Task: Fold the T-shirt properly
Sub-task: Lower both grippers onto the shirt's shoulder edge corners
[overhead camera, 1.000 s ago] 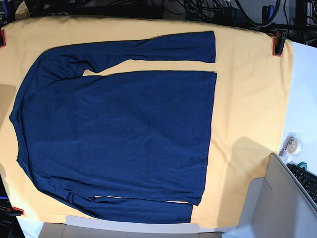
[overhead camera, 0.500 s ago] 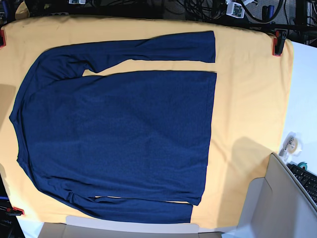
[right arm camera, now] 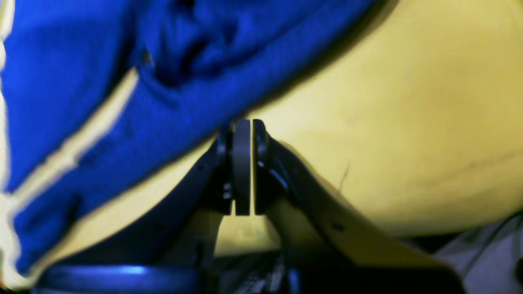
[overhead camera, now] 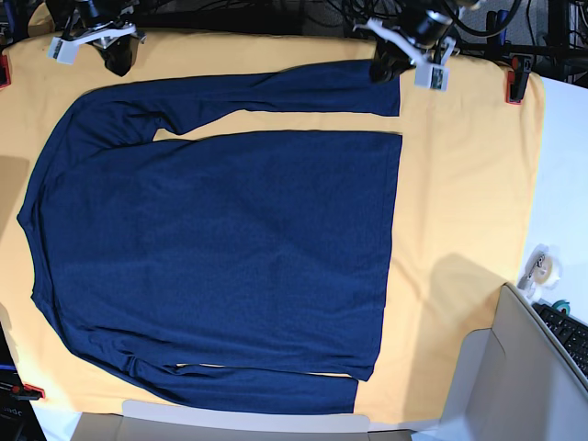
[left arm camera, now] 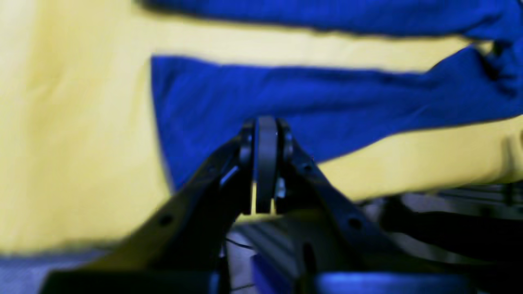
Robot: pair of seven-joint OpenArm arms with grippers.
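From the base view I see the T-shirt spread flat across the yellow-orange cloth, filling the left and middle of the frame, with 1 sleeve stretched along the top and the other lying along the bottom edge. Both arms sit at the top of the frame. The left gripper is at the upper right, right by the cuff end of the top sleeve; the right gripper is at the upper left, near the shoulder end of that sleeve.

In the left wrist view the left gripper has its jaws pressed together with nothing between them, the blue sleeve lying beyond the tips. In the right wrist view the right gripper is likewise clenched on nothing, over yellow cloth at the sleeve's edge. Both wrist views are blurred, but both grippers are raised above the table and neither tip touches fabric.
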